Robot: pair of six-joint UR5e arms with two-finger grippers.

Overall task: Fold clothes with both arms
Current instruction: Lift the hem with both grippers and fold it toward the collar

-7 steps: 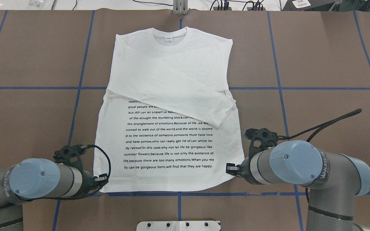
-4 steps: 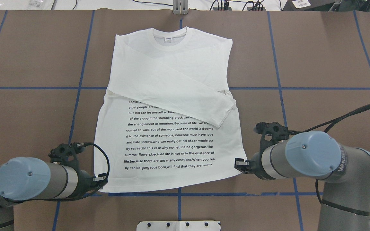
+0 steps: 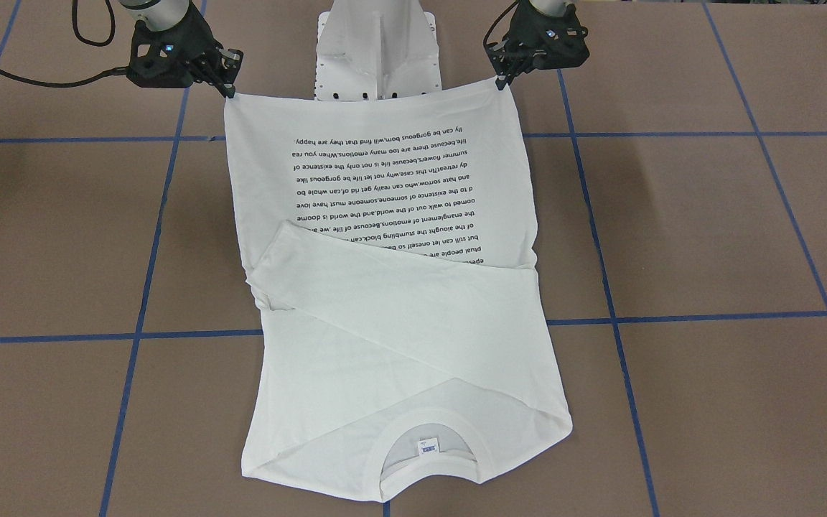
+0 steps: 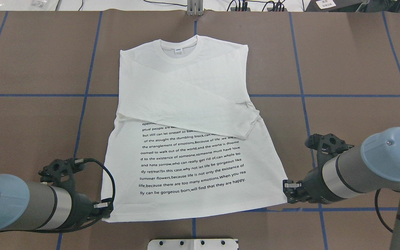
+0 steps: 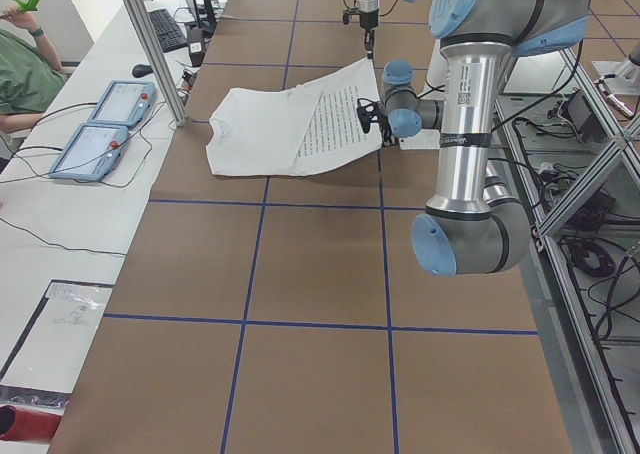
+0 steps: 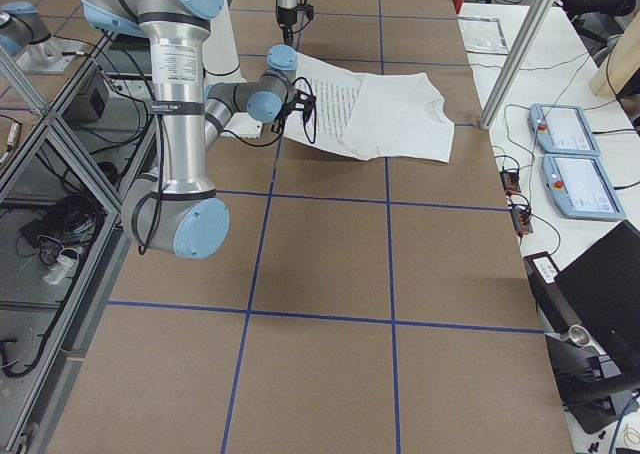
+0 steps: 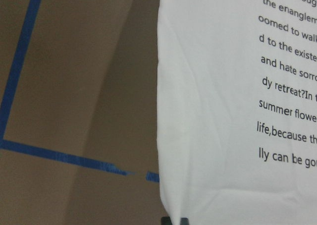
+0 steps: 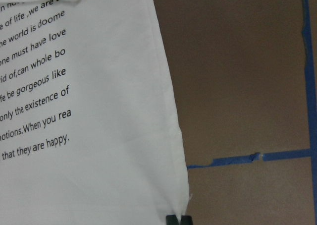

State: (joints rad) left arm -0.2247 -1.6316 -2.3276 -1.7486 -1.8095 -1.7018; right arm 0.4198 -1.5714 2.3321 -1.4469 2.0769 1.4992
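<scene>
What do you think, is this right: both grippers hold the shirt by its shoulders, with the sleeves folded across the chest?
Not quite. The left gripper and right gripper hold the shirt by its bottom hem corners, not its shoulders, as the overhead view shows. The sleeves are indeed folded across the chest.

The overhead camera looks down on the worktop (image 4: 359, 52) from behind the arms (image 4: 359, 170); the front camera faces them, steeply down. Two end cameras look along the worktop from afar. Wrist cameras sit close over lower corners of the shirt (image 4: 186, 86), which all views share.
</scene>
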